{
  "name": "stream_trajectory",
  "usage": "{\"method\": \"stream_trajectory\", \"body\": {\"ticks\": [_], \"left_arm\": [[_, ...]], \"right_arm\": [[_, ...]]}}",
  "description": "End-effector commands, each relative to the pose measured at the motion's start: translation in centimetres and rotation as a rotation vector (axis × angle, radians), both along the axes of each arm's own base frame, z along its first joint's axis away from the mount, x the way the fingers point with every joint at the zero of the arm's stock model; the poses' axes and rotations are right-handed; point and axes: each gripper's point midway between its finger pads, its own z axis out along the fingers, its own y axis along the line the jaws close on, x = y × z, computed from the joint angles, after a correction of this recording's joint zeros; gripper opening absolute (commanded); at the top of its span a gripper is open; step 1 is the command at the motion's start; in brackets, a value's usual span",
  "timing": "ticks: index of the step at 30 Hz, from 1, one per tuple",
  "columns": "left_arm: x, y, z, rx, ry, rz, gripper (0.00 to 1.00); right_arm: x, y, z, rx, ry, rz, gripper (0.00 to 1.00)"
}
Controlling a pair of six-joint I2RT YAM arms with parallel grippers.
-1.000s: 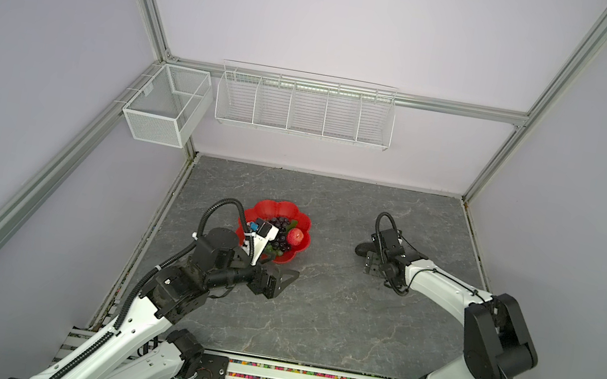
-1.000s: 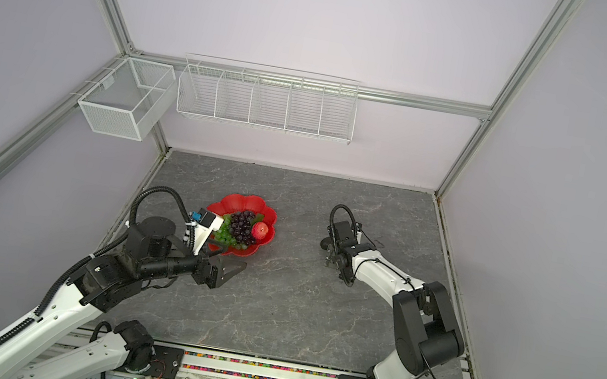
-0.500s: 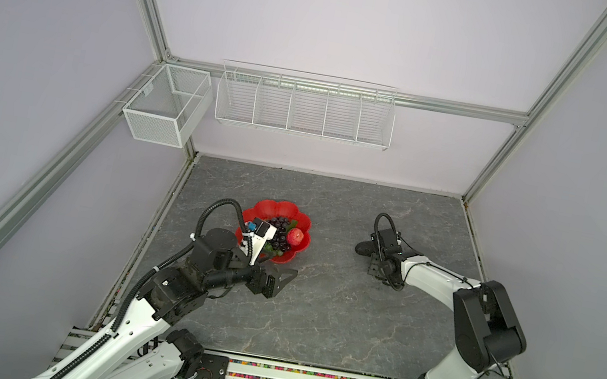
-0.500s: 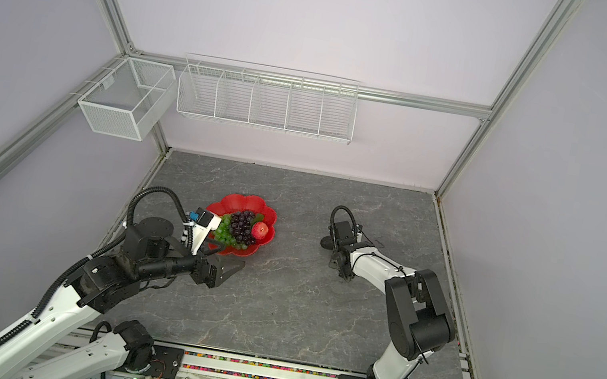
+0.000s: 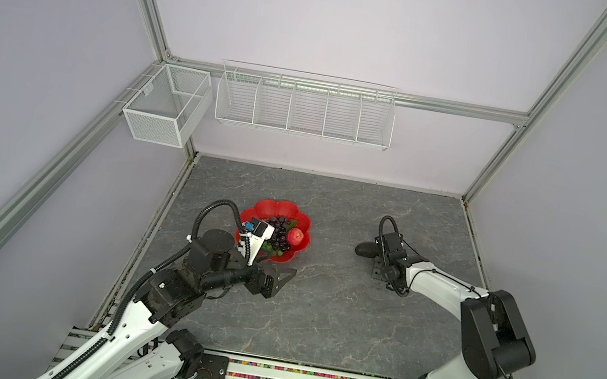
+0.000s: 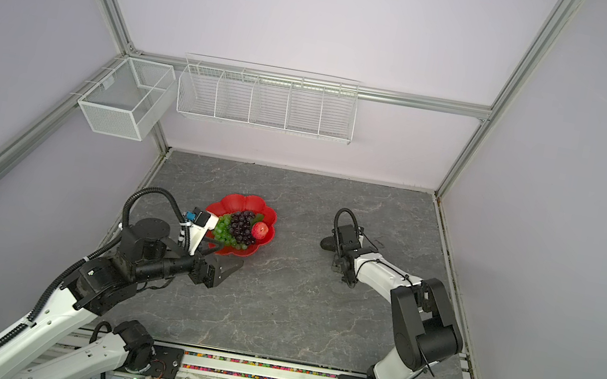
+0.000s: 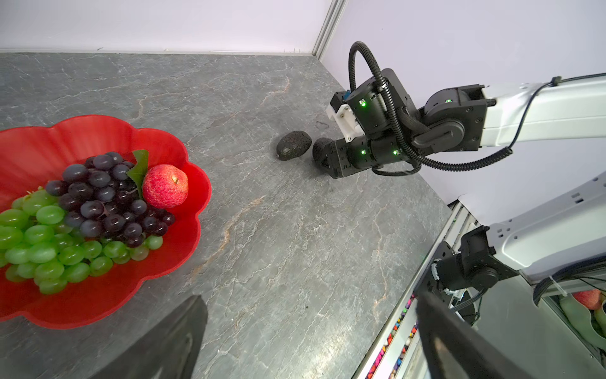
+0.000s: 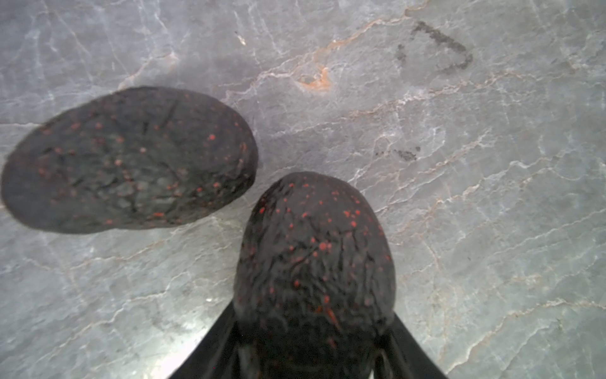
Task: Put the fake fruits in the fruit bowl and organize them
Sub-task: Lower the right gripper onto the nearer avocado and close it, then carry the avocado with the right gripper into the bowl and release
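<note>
The grey surface (image 5: 315, 306) gives a dropped fruit a long roll, and the shallow fruit bowl (image 7: 82, 137), near its left edge, is already crowded. A round fruit set on the heap could slide over the low rim.

The left gripper (image 5: 281, 279) hangs with its jaws wide apart and empty, just beside the bowl's front rim. It sits where an arm reaching over from the right would need room, so a knock is possible.

The right gripper (image 7: 326, 157) is clamped on the held avocado (image 8: 314, 262), right of centre and well apart from the bowl. It grips one end only, and the rounded, pebbled skin could squirm free on the lift.

In the bowl lie the green grape bunch (image 7: 42, 242), the purple grape bunch (image 7: 105, 200) and the apple (image 7: 165, 186). The loose avocado (image 8: 131, 160) lies just beside the held one, so a skewed lift could nudge it away.

Against the earlier frame, the right gripper's jaws have drawn in around the fruit. Both arms, the bowl and its contents look unmoved.
</note>
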Motion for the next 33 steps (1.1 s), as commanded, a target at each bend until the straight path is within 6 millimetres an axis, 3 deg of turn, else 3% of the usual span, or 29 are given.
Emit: {"method": "stream_trajectory", "body": {"ticks": [1,6,9,10,12,15,18,22,25,27,33], "left_arm": [[-0.2,0.3,0.1,0.014,-0.013,0.002,0.99],[-0.1,0.4,0.3,0.015,-0.02,0.012,0.99],[0.4,1.3,-0.2,0.041,-0.017,0.07,0.99],[0.8,2.0,-0.5,0.063,-0.011,0.116,1.0],[1.9,3.5,-1.2,0.115,-0.003,0.219,1.0],[2.3,4.4,-1.6,0.13,0.028,0.279,1.0],[1.6,5.5,-0.7,0.12,0.019,0.309,1.0],[0.4,7.3,0.7,0.124,-0.032,0.338,1.0],[0.2,7.5,-0.3,0.124,-0.05,0.336,1.0],[-0.1,7.7,0.3,0.11,-0.056,0.342,1.0],[-0.2,9.4,1.0,0.091,-0.1,0.413,1.0]], "right_arm": [[-0.5,-0.1,0.2,0.002,-0.015,0.041,0.42],[-1.2,-0.3,1.4,0.005,-0.027,0.046,0.36],[-2.5,1.0,3.5,-0.009,-0.031,0.096,0.36],[-2.1,3.0,5.7,0.012,-0.084,0.142,0.37],[-2.4,6.9,8.0,0.06,-0.139,0.245,0.37],[-2.5,14.9,10.5,0.244,-0.184,0.461,0.37],[-2.7,21.4,11.6,0.363,-0.207,0.618,0.37],[-2.3,28.4,12.0,0.427,-0.215,0.742,0.37],[-2.0,32.5,11.2,0.478,-0.189,0.789,0.37],[-1.9,34.6,10.5,0.501,-0.177,0.813,0.37],[-1.2,36.3,7.0,0.475,-0.153,0.81,0.37]]}}
